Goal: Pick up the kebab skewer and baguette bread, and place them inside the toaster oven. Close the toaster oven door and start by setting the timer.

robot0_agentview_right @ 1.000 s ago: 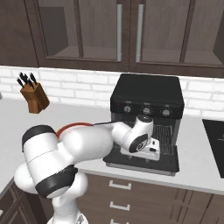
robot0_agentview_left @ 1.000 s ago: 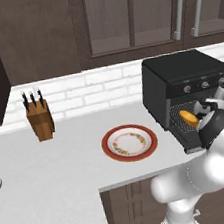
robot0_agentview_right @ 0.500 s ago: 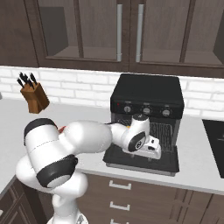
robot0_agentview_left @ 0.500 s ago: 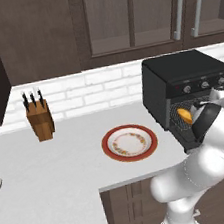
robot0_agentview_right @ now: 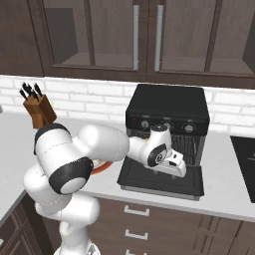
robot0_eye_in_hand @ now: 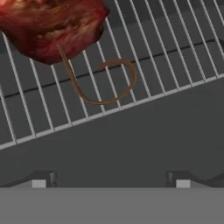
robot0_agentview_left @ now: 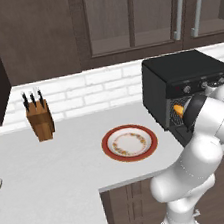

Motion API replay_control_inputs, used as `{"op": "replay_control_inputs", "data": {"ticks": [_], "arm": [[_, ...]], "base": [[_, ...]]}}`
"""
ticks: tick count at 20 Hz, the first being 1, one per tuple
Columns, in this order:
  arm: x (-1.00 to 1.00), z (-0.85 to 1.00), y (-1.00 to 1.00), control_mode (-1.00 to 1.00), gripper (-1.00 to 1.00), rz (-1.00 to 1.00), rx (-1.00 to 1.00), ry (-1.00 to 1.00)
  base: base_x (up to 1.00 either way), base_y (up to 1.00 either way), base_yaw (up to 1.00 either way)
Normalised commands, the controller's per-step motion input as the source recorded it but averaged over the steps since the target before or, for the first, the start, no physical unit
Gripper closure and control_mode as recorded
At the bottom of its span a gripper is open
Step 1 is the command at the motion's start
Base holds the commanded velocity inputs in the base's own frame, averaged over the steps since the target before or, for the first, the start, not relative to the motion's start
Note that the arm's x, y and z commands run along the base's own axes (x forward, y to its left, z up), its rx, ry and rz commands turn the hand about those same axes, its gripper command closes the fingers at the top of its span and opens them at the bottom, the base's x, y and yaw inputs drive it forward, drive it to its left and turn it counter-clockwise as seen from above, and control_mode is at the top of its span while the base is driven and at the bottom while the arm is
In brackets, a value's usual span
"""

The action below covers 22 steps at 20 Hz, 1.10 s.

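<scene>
The black toaster oven (robot0_agentview_left: 184, 71) (robot0_agentview_right: 167, 102) stands on the counter with its door (robot0_agentview_right: 162, 180) dropped flat in front. A dark red meat chunk of the kebab skewer (robot0_eye_in_hand: 48, 26) lies on the wire rack (robot0_eye_in_hand: 175, 52), its thin curled end beside it. The golden-orange baguette bread (robot0_agentview_left: 178, 109) shows inside the oven's opening, left of my arm. My gripper (robot0_eye_in_hand: 111, 181) (robot0_agentview_right: 180, 168) hangs open just above the door at the oven's mouth. Nothing is between its fingertips (robot0_eye_in_hand: 43, 179), which stand wide apart.
A red-rimmed plate (robot0_agentview_left: 129, 143) sits bare on the counter left of the oven. A wooden knife block (robot0_agentview_left: 39, 119) (robot0_agentview_right: 39, 107) stands by the tiled wall. A row of round knobs (robot0_agentview_right: 167, 127) runs above the oven's opening. Dark cabinets hang overhead.
My hand has shifted slightly up and inward at the oven's mouth, and the elbow has swung. The oven and the plate have stayed put; the baguette has shifted slightly.
</scene>
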Motion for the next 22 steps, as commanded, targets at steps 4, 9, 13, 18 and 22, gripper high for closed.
{"op": "replay_control_inputs", "data": {"ticks": [4,9,13,18,22], "arm": [[0.24,-0.1,-0.05,-1.0,-1.0,-0.22,0.0,-0.04],[0.16,-0.13,0.0,-1.0,-1.0,-0.23,0.0,-0.05],[0.3,-0.11,0.01,-1.0,-1.0,-0.24,0.0,-0.1],[0.48,-0.11,0.11,-1.0,-1.0,-0.19,0.0,-0.12],[0.39,-0.13,0.09,-1.0,-1.0,-0.15,0.01,-0.12]], "base": [[0.0,0.0,0.0],[0.0,0.0,0.0],[0.0,0.0,0.0],[0.0,0.0,0.0],[0.0,0.0,0.0]]}}
